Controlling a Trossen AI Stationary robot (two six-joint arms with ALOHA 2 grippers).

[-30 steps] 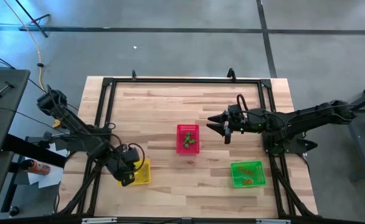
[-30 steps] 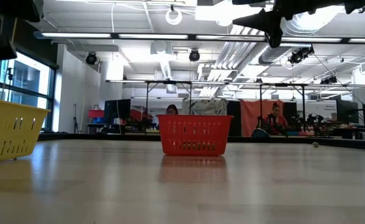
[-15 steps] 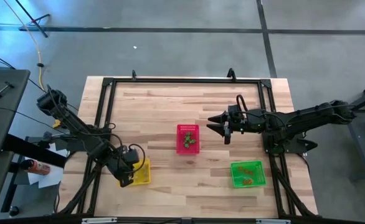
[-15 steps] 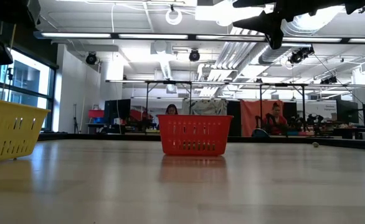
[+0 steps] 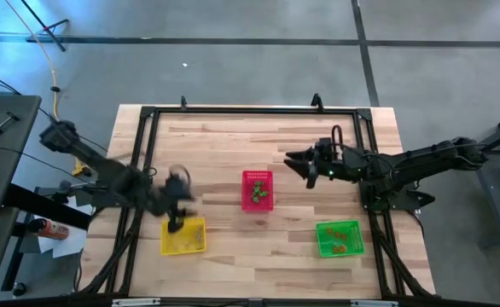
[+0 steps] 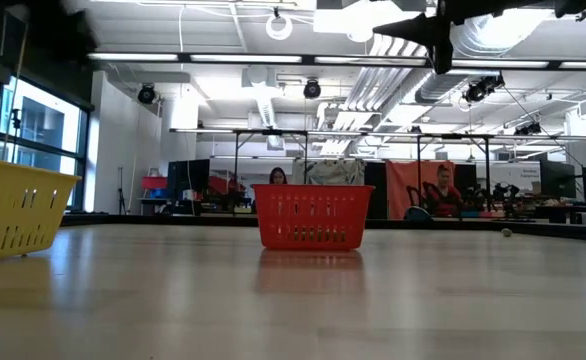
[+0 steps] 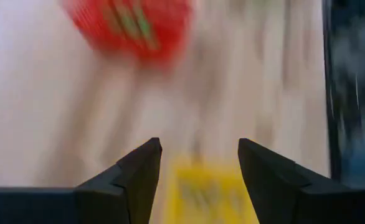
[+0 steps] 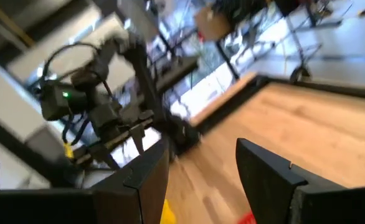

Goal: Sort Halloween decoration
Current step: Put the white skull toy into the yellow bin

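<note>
Two grippers are open and empty: left gripper (image 5: pixel 175 223) just above the yellow basket (image 5: pixel 184 236) lower left, right gripper (image 5: pixel 296 161) mid-frame right of the red basket (image 5: pixel 257 189). Halloween decoration (image 5: pixel 261 196) is seen inside the baskets. Risk: basket rims could be clipped and knocked over.

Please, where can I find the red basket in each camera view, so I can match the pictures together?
High view: red basket at the table's centre.
Low view: red basket in the middle, standing on the tabletop.
Left wrist view: blurred red basket, beyond the open left tool.
Right wrist view: only a red sliver, cannot confirm.
Shared landmark: yellow basket.
</note>
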